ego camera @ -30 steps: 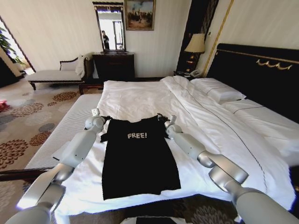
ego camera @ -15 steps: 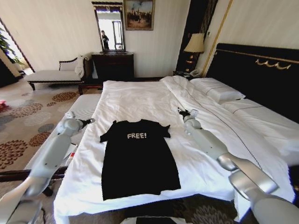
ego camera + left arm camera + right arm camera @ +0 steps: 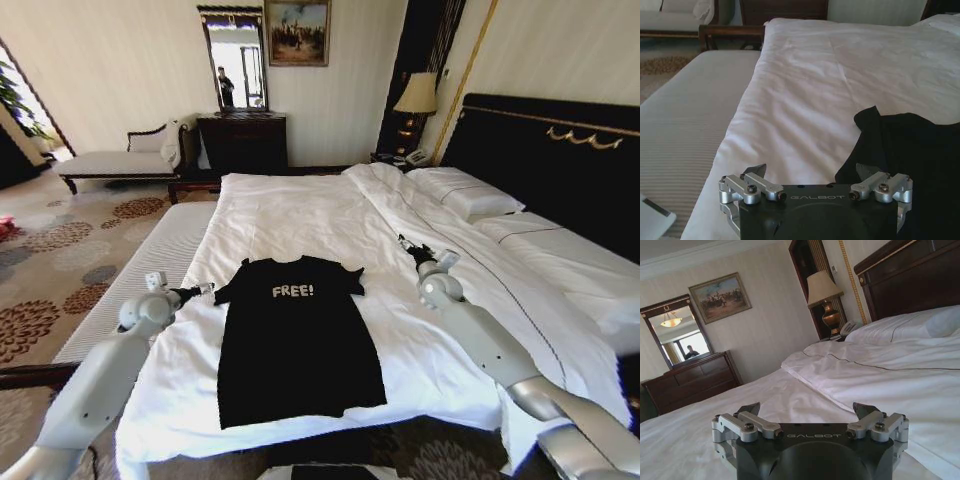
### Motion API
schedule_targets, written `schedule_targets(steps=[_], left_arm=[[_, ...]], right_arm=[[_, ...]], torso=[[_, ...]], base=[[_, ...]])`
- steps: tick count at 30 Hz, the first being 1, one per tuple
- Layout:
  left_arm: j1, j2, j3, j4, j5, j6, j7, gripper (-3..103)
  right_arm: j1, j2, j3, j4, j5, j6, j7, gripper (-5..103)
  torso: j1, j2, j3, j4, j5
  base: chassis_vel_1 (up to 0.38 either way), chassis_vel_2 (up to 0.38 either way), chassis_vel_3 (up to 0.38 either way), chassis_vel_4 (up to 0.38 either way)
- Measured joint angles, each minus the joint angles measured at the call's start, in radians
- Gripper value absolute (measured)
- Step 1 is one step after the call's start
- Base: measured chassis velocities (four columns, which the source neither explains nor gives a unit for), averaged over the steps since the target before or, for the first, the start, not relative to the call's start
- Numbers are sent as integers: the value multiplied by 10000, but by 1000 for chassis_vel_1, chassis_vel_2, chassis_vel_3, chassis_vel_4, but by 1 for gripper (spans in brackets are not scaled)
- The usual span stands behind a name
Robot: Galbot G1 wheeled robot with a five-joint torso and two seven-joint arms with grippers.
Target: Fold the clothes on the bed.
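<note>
The black T-shirt (image 3: 297,335) lies flat on the bed (image 3: 300,215), face up, with the white "FREE!" lettering readable on the chest. Its hem is close to the foot edge of the bed and its collar points toward the middle of the mattress. Both short sleeves are spread out to the sides. I judge that it is laid open like this so that the folding can begin from a smooth, symmetric shape; no fold is made yet.

My left end effector (image 3: 203,289) hovers just beside the left sleeve, near the left edge of the bed, and it holds nothing. In the left wrist view its fingers (image 3: 756,171) stand apart, and the sleeve (image 3: 866,120) lies on the white sheet in front of them, not touched. I think this position makes the sleeve easy to reach from the side.

My right end effector (image 3: 424,253) is above the white duvet (image 3: 470,270), well apart from the right sleeve, on the side toward the pillows (image 3: 470,195) and the dark headboard (image 3: 560,150). Its fingers are also apart and empty, as the right wrist view shows.

Both arms are therefore off the garment, one on each side of it.
</note>
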Motion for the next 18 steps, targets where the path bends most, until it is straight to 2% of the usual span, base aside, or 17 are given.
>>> schedule_targets(steps=[1,3,6,9,11,14,18], left_arm=[[0,0,0,0,0,0,0,100],[-136,-7,445,-389,821,-148,-197,100],[-203,9,622,-476,947,-140,-324,100],[-332,15,691,-429,135,200,-556,100],[-370,13,706,-407,-75,315,-632,100],[-802,-63,945,-202,-1692,962,-1375,100],[-1482,16,1402,146,-2394,1084,-1590,100]], right_arm=[[0,0,0,0,0,0,0,100],[-165,41,110,92,-22,4,0,100],[-260,53,196,141,-27,5,1,100],[-425,55,327,162,-32,5,1,100],[-451,54,342,157,-31,5,1,100],[-537,77,388,119,-32,5,4,100],[-605,122,418,143,-41,4,48,100]], torso=[[0,0,0,0,0],[1,0,0,0,3],[2,0,0,-3,4],[3,-2,1,0,2],[3,-1,1,0,1],[2,-2,1,2,-1],[3,-2,1,-4,0]], base=[[0,0,0,0],[0,0,0,0],[0,0,0,0],[0,0,0,0],[0,0,0,0],[0,0,0,0],[0,0,0,0]])
